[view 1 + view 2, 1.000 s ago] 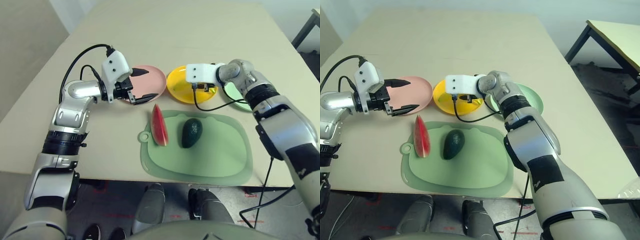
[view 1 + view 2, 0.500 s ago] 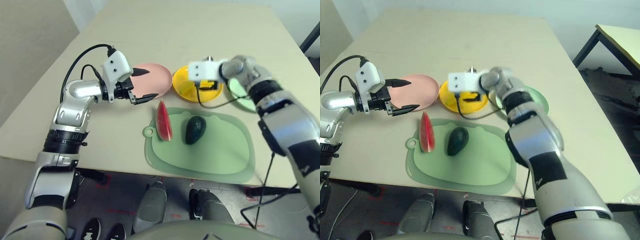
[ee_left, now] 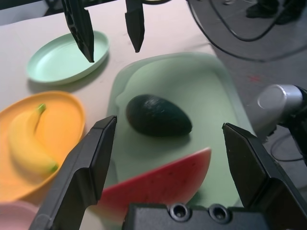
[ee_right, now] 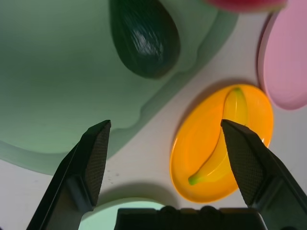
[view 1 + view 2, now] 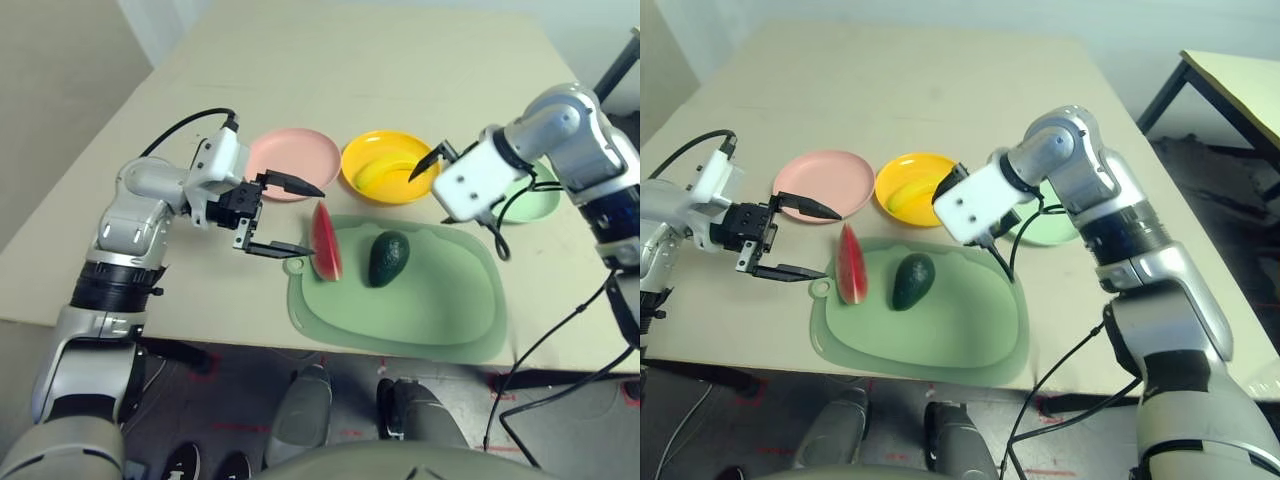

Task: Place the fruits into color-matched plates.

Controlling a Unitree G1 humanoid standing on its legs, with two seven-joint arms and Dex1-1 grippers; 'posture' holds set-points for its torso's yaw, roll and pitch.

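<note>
The red watermelon wedge [image 5: 325,243] and the dark green avocado [image 5: 387,258] lie on the sage-green mat [image 5: 430,305]. The yellow banana [image 5: 383,173] lies in the yellow plate [image 5: 392,190]. To its left is the pink plate [image 5: 295,152], bare. The mint plate [image 5: 537,197] on the right is partly hidden by my right arm. My left gripper [image 5: 316,221] is open just left of the watermelon, its fingertips [image 3: 109,122] beside the wedge's far end and middle. My right gripper [image 4: 165,127] is open, hovering above the mat's far right corner beside the yellow plate.
A black cable [image 5: 500,240] hangs from my right wrist over the mat's right side. The table's front edge runs just below the mat. A second table [image 5: 1230,70] stands off to the right. Bare tabletop lies beyond the plates.
My right gripper has opened and drawn back to the right from the yellow plate, leaving the banana in it. My left gripper has moved from the pink plate towards the watermelon. The camera has shifted.
</note>
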